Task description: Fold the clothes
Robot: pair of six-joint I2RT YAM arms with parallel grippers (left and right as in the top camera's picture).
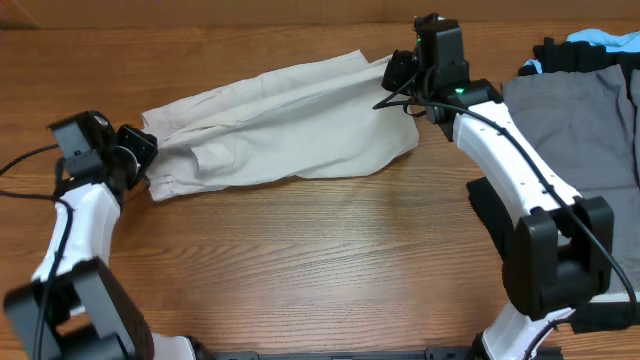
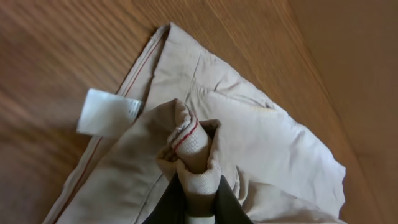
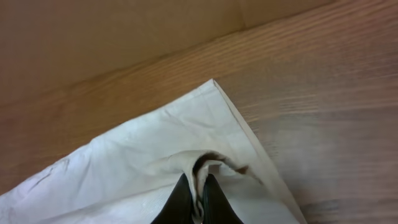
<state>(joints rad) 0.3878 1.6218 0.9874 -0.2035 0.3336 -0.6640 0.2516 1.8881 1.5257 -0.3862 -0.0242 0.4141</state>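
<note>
A pair of khaki shorts (image 1: 290, 125) lies spread across the far half of a wooden counter (image 1: 320, 250), running left to right. The left fingers (image 2: 166, 208) are closed on a bunched fold of the waistband, red stitching showing, just beside a small white tag (image 2: 109, 112). The right fingers (image 3: 178, 202) are pinched narrow on a small tuck of cloth near the corner at the opposite end.

The main risk is a slip. Each grip takes only a little fabric, and the right one looks thin. A pull across the counter could draw the cloth out, so that end drops and the fold comes out crooked. If the two arms travel unevenly, the shorts would likely twist or drag into wrinkles. The left hold seems to gather more than one layer, though the wrist view is too close to be sure. If it does, those layers could shift apart when lifted.

To the right, a grey garment (image 1: 580, 110) lies on the counter, near the shorts but apart from them, with a black garment (image 1: 560, 55) and something blue (image 1: 605, 40) behind it. The right arm runs along the grey garment's edge, so a wide swing could catch it. A loose black cable (image 1: 395, 100) at that wrist hangs over the shorts and might snag the cloth.
</note>
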